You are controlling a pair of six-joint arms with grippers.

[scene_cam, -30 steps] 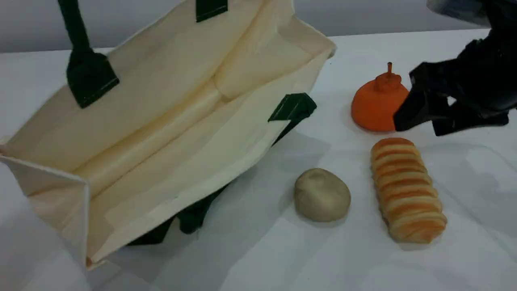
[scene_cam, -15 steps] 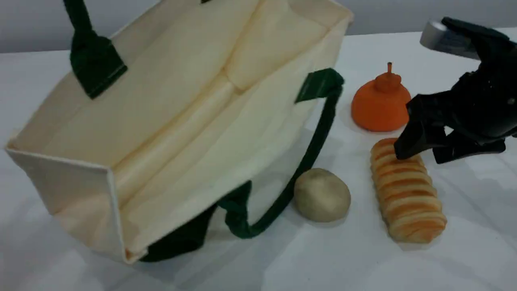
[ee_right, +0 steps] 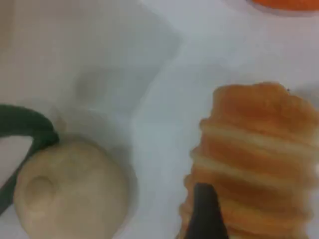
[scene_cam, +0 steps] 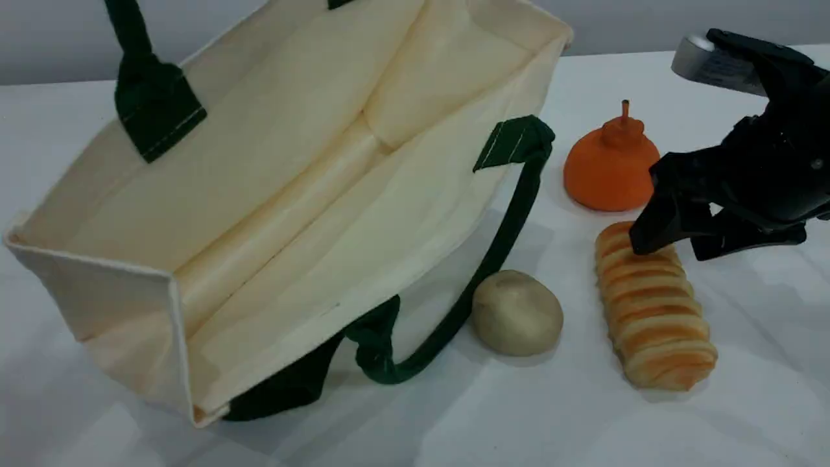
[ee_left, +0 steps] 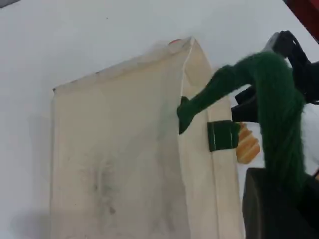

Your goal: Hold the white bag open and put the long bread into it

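Observation:
The white bag (scene_cam: 311,214) lies tilted on the table with its mouth wide open toward the camera. One dark green handle (scene_cam: 152,97) rises out of the top of the scene view. In the left wrist view that handle (ee_left: 269,89) runs down into my left gripper (ee_left: 284,199), which is shut on it. The long bread (scene_cam: 652,308) lies on the table at the right. My right gripper (scene_cam: 677,245) is open and low over the bread's far end. In the right wrist view one fingertip (ee_right: 204,214) shows against the bread (ee_right: 259,154).
A round beige bun (scene_cam: 517,312) sits between the bag and the bread, with the bag's loose lower handle (scene_cam: 512,214) looping beside it. An orange pumpkin-shaped thing (scene_cam: 609,165) stands just behind the bread, close to my right gripper.
The bag has risen and shifted right, and its lower handle has swung out beside the bun. My right gripper has come down from beside the pumpkin to the bread's far end.

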